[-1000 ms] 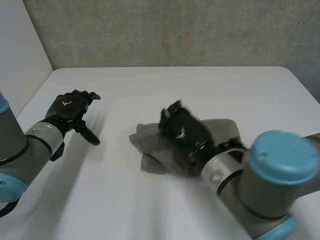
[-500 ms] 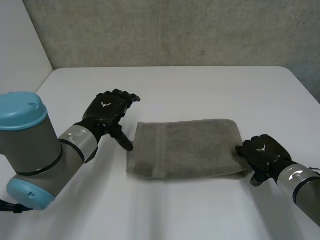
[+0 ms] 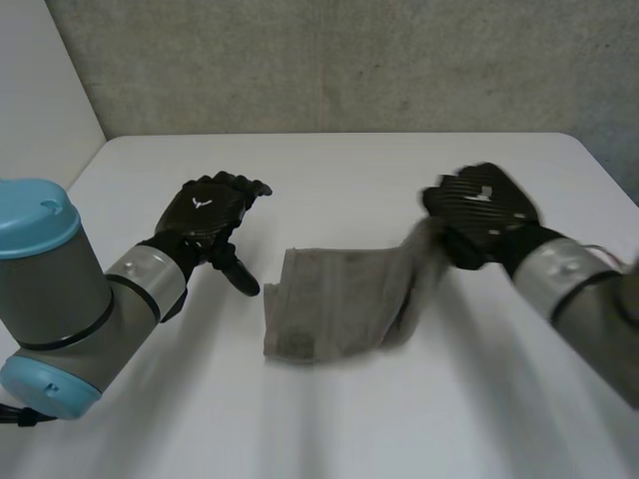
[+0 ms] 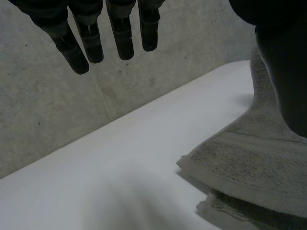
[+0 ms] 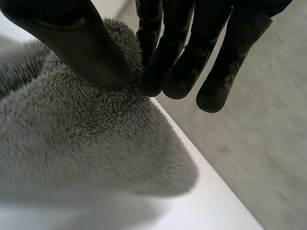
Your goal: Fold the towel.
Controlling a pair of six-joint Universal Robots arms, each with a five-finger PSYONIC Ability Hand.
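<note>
1. The grey towel [image 3: 324,309] lies near the middle of the white tabletop [image 3: 329,170]. Its left part is flat on the surface and its right end is raised off it.
2. The right robot hand [image 3: 479,212] carries that raised end. In the right wrist view its thumb and fingers [image 5: 175,62] are closed together on the towel's pile, pinching it.
3. Half a second ago the towel lay flat as a long strip, with the right robot hand low at its right end. Now that end is lifted and drawn toward the left, so less of the towel rests on the tabletop. The crosswise fold looks under way but is not yet laid down.
4. The left robot hand [image 3: 212,212] hovers just beside the towel's left edge without touching it, much as it did half a second ago. Its fingers [image 4: 96,38] are straight and spread, holding nothing.
5. A grey wall [image 3: 349,60] stands behind the tabletop. Nothing lies across the towel, so the raised end's path seems free. Only the left robot hand, near the landing edge, could get in the way.
</note>
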